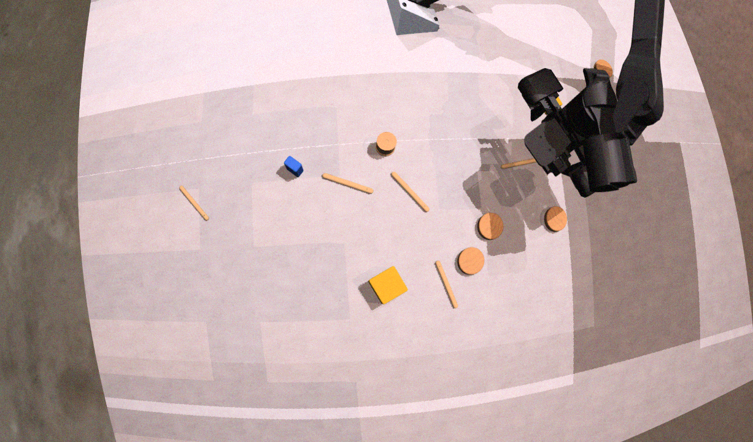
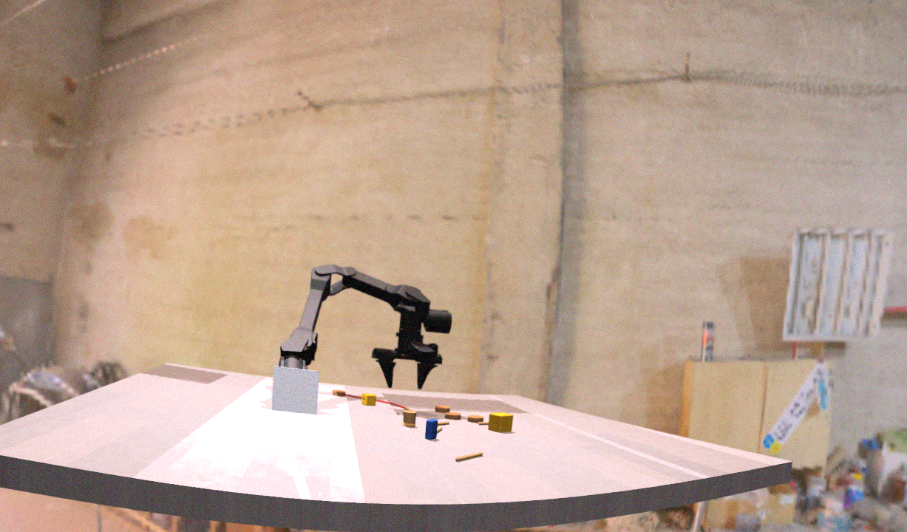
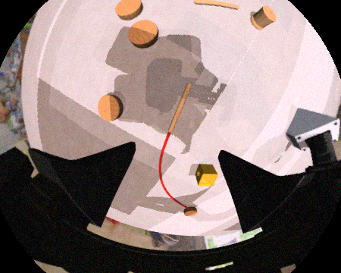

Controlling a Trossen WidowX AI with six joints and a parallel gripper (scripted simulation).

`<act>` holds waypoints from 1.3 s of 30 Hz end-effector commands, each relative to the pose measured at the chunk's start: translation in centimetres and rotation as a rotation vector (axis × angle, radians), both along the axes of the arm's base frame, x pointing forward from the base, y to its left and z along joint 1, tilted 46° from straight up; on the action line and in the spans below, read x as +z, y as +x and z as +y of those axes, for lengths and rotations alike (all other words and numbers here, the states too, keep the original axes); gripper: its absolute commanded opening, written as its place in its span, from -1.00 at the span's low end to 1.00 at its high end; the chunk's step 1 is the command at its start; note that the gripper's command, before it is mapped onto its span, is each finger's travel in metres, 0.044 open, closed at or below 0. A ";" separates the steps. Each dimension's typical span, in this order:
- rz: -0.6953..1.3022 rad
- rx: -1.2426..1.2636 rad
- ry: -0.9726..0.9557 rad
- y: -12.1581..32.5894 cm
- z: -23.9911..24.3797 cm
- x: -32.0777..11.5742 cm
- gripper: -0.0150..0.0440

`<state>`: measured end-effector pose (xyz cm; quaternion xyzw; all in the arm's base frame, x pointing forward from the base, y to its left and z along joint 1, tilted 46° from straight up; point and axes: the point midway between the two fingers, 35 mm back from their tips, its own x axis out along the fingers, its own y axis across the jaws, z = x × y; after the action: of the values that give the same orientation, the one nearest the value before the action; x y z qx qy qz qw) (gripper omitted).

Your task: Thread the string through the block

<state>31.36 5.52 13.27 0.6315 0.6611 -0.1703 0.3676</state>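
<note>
From above, clock directions run from the hand (image 1: pixel 548 129) (image 2: pixel 405 386) (image 3: pixel 176 148), which hangs over the tabletop (image 1: pixel 291 285) (image 2: pixel 350 473) (image 3: pixel 254 95) with its fingers wide apart and nothing between them. The small yellow block (image 1: pixel 559 101) (image 2: pixel 368 399) (image 3: pixel 206 175) peeks out just past 12 o'clock; the wrist view shows it standing apart from the string (image 2: pixel 391 403) (image 3: pixel 160 167). The string's stick (image 1: pixel 517 163) (image 3: pixel 179 108) lies at 7 o'clock, below the hand and outside the block. The string curves from it around beside the block to the button (image 1: pixel 603 67) (image 2: pixel 338 392) (image 3: pixel 190 211), between 1 and 2.

Farther out, one disc (image 1: pixel 555 218) (image 2: pixel 442 408) (image 3: pixel 110 108) lies at 6. Two more, a middle disc (image 1: pixel 490 226) (image 2: pixel 452 416) (image 3: pixel 143 33) and an outer disc (image 1: pixel 471 260) (image 2: pixel 474 418) (image 3: pixel 129 9), lie near 7. A loose stick (image 1: pixel 409 191) (image 3: pixel 217 4) is at 8, a spool-like piece (image 1: pixel 386 142) (image 2: pixel 409 418) (image 3: pixel 264 17) near 9. Another stick (image 1: pixel 446 283) lies at 7, near the big yellow block (image 1: pixel 388 284) (image 2: pixel 500 423), between 7 and 8.

Farther still, a third loose stick (image 1: pixel 347 183) and the blue piece (image 1: pixel 293 166) (image 2: pixel 431 429) sit toward 9. Farthest is a lone stick (image 1: pixel 193 202) (image 2: pixel 469 456), between 8 and 9.
</note>
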 end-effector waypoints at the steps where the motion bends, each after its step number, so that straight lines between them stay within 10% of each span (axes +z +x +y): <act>1: 0.189 -0.203 0.022 0.8 -0.6 -0.2 1.00; 9: 0.189 -0.203 0.022 0.8 -0.6 -0.2 1.00; 21: 0.189 -0.203 0.022 0.8 -0.6 -0.2 -0.07; 39: 0.189 -0.203 0.022 1.0 0.0 -0.8 -0.08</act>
<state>32.35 5.15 12.80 0.6803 0.6261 -0.2569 0.2813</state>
